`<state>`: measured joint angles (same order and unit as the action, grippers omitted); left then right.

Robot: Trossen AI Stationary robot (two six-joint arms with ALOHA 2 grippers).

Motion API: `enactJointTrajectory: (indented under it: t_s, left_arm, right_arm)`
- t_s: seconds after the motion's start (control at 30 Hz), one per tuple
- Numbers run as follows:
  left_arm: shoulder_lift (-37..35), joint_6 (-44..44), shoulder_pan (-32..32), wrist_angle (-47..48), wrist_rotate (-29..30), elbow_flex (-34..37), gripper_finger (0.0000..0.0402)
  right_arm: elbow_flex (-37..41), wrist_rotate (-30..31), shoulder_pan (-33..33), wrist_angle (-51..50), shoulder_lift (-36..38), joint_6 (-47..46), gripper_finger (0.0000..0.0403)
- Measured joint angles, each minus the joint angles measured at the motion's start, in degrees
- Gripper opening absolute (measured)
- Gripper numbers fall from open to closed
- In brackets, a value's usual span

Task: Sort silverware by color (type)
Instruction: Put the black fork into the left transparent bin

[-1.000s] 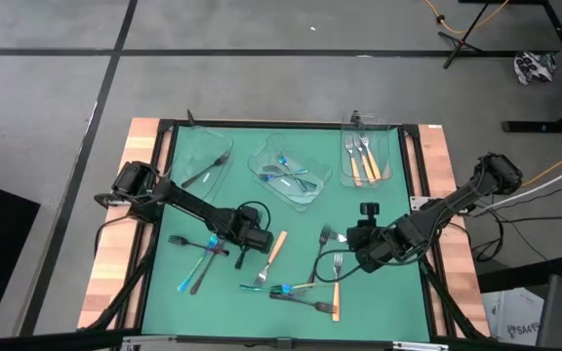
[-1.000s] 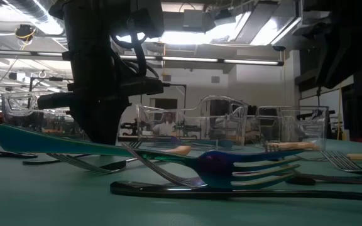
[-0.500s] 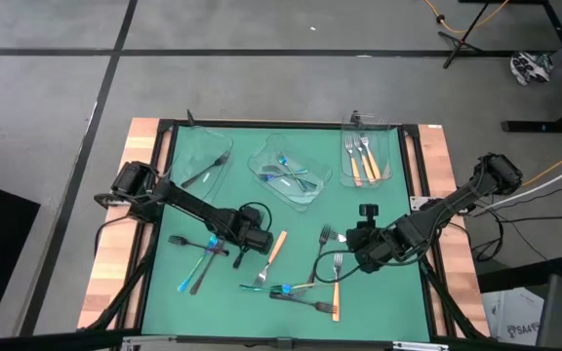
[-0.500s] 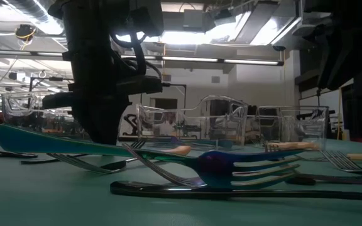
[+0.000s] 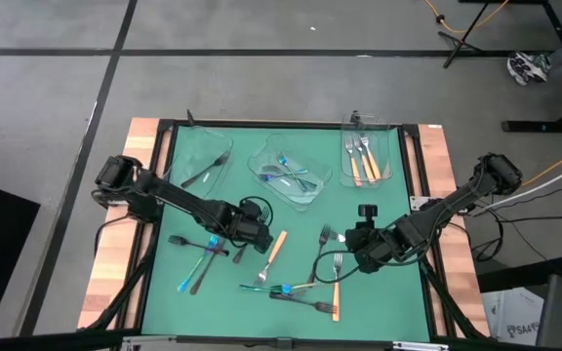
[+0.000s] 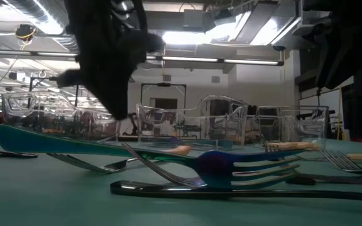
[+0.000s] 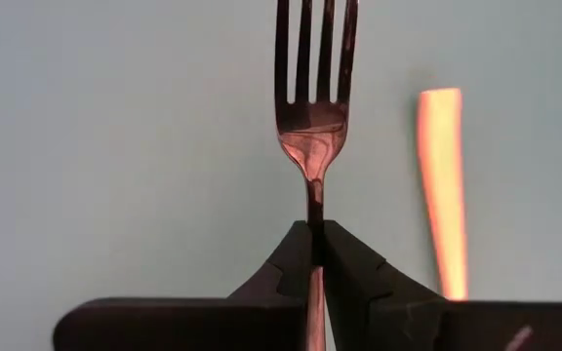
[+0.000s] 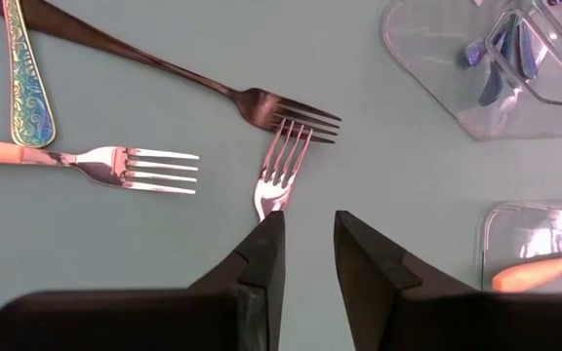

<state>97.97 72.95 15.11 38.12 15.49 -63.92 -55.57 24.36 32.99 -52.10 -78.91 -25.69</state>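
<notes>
A: Surface?
B: Green mat on a wood-edged table; loose forks lie across its near half.

A: Trays?
B: Three clear trays along the far edge: one dark fork, several blue pieces, and orange-handled forks.

A: Left gripper?
B: Above the mat's middle-left, fingers pressed together on a dark fork's handle, tines pointing away.

A: Right gripper?
B: Well above the mat at middle-right, fingers slightly apart, holding nothing; a silver fork lies just ahead.
</notes>
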Motion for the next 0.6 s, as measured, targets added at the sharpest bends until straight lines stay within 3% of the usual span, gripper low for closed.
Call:
enactJointTrajectory:
  t_s: [0.6]
  left_arm:
    - [-23.7, -16.8, -6.4, 0.5, 0.6, -0.1, 0.0008]
  right_arm:
    - [0.0, -4.5, 0.0, 0.2, 0.0, 0.0, 0.0079]
